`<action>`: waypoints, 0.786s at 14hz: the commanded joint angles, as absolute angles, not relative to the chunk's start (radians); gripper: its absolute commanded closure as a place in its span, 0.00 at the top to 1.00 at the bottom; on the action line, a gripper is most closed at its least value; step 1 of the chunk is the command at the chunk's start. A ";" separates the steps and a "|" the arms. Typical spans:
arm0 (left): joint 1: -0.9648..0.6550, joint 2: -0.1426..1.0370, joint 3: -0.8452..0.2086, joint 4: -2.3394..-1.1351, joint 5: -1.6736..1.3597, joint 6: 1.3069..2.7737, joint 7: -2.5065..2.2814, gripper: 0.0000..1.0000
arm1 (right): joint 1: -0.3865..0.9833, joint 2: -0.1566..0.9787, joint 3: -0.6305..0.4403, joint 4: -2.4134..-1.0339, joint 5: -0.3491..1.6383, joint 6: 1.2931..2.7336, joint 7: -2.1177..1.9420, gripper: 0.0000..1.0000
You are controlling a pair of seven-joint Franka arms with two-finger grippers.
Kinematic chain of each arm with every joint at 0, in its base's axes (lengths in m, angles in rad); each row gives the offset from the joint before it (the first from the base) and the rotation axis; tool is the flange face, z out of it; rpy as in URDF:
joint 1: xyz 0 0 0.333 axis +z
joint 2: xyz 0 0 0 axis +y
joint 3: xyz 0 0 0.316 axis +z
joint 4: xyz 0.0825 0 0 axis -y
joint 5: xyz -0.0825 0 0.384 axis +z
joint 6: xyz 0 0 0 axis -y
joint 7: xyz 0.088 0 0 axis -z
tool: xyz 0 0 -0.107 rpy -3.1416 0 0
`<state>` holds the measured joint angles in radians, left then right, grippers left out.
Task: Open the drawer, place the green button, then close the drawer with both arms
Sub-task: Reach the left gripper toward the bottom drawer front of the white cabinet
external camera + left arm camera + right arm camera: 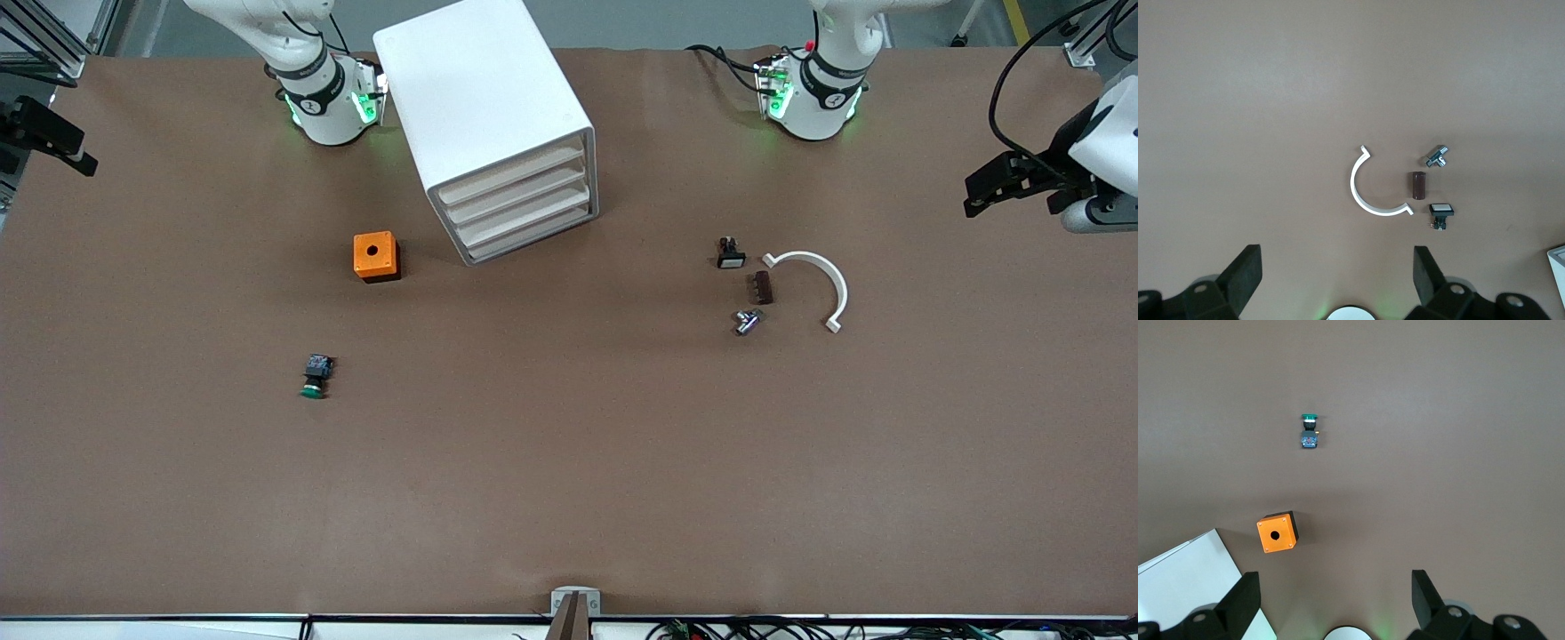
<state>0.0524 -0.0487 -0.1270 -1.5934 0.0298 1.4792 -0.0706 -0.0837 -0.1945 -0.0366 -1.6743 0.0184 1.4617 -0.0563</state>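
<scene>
The white cabinet (484,107) stands near the robots' bases, and its lowest drawer (533,236) is shut like the three above it. The button (315,377), with a green cap and a black-blue body, lies on its side on the table toward the right arm's end, nearer the front camera than the orange cube. It also shows in the right wrist view (1310,432). My left gripper (1337,277) is open and empty, high over the table by its base. My right gripper (1335,599) is open and empty, high beside the cabinet (1185,587). Both grippers show in the front view.
An orange cube with a hole (375,256) sits beside the cabinet. Toward the left arm's end lie a black switch with a white face (730,253), a brown cylinder (762,287), a small metal part (747,321) and a white curved piece (829,268).
</scene>
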 commanded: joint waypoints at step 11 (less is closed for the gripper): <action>0.000 0.248 -0.143 -1.496 0.044 1.546 -0.186 1.00 | -0.094 -0.210 -0.034 -1.686 0.020 1.454 -0.058 1.00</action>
<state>0.0263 0.1473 -0.1367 -1.5544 0.0298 1.5224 -0.1081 -0.0837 -0.1944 -0.0368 -1.6748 0.0182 1.4591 -0.0563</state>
